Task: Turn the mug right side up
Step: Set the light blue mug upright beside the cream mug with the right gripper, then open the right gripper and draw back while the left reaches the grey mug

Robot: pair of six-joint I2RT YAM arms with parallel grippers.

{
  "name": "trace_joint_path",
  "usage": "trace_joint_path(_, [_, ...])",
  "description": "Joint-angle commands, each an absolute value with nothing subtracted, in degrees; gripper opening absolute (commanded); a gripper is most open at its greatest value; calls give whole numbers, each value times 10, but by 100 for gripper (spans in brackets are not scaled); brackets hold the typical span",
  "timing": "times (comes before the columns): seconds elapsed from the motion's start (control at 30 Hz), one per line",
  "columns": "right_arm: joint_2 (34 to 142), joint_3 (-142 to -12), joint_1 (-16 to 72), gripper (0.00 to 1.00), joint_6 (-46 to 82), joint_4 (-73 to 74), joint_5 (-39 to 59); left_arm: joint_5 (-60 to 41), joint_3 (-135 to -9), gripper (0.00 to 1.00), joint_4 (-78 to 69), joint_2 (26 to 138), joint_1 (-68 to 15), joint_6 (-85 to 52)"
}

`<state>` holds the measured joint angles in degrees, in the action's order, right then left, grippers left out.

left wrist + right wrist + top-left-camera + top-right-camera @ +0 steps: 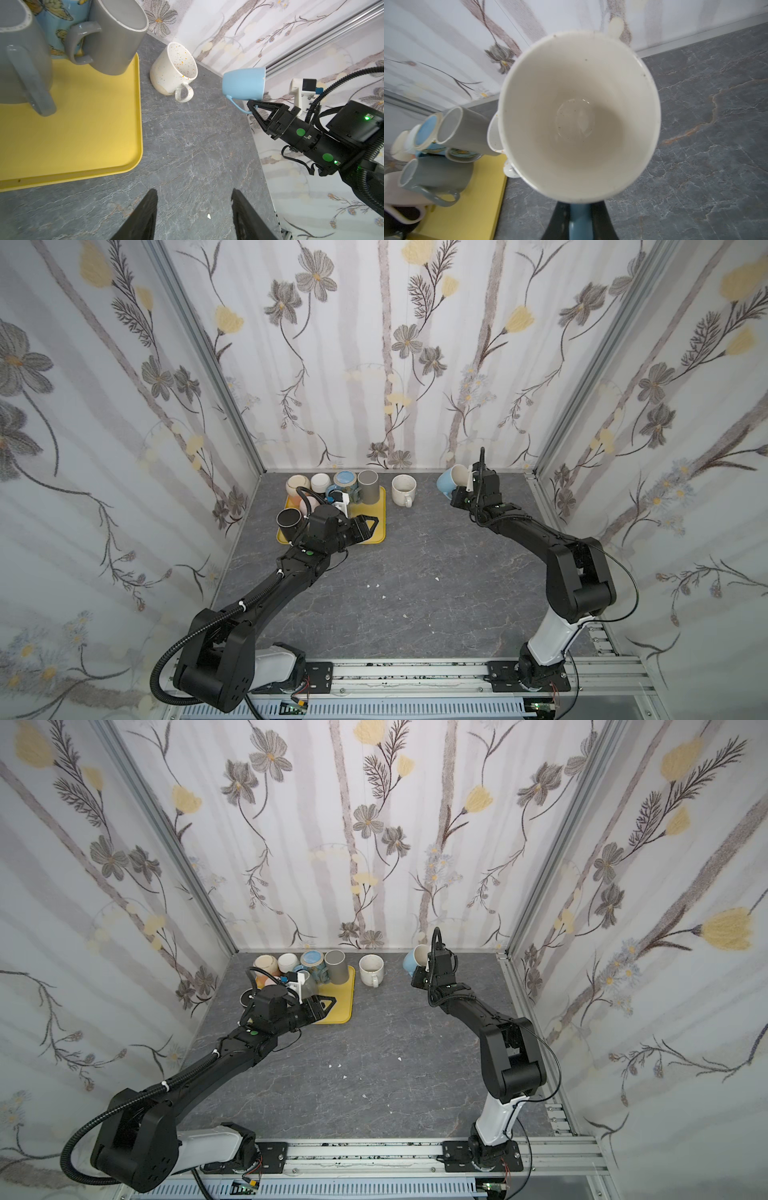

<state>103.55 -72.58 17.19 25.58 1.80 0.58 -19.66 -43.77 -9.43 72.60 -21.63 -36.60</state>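
The mug (448,483) is light blue outside and white inside, and it hangs in the air at the back right of the table, tipped on its side. My right gripper (252,104) is shut on the mug's blue handle (580,220). In the right wrist view the mug (579,116) shows its empty white inside. Both top views show its mouth turned up and to the right (420,956). My left gripper (371,524) hovers open over the yellow tray's right part, and its jaws (194,193) hold nothing.
The yellow tray (380,506) at the back left carries several mugs, among them a tall grey one (368,487) and a black one (289,519). A speckled white mug (404,487) stands upright on the table between tray and blue mug. Walls close in on three sides.
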Motion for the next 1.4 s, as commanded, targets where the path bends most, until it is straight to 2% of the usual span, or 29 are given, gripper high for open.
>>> trace_joint_path(0.0, [1068,-763,186,0,218,1,-33,-169,-425,56,-74,700,-209,-346])
trace_joint_path(0.33, [1226,-949,235,0,183,-114,-83,-161,-385,57,-76,660,-186,-344])
trace_joint_path(0.67, [1278,-1016,237,0,155,-133,-81,-170,-394,58,-90,675,-168,-328])
trace_joint_path(0.73, [1291,-1040,239,8,142,-155,-70,-170,-393,58,-95,679,-165,-326])
trace_joint_path(0.93, [1312,-1104,243,21,126,-218,-69,-169,-396,59,-102,689,-157,-325])
trace_joint_path(1.23, [1301,-1106,248,25,127,-221,-55,-166,-385,61,-96,676,-151,-316])
trace_joint_path(1.37, [1292,-1106,250,32,134,-242,-52,-151,-384,62,-85,665,-142,-305])
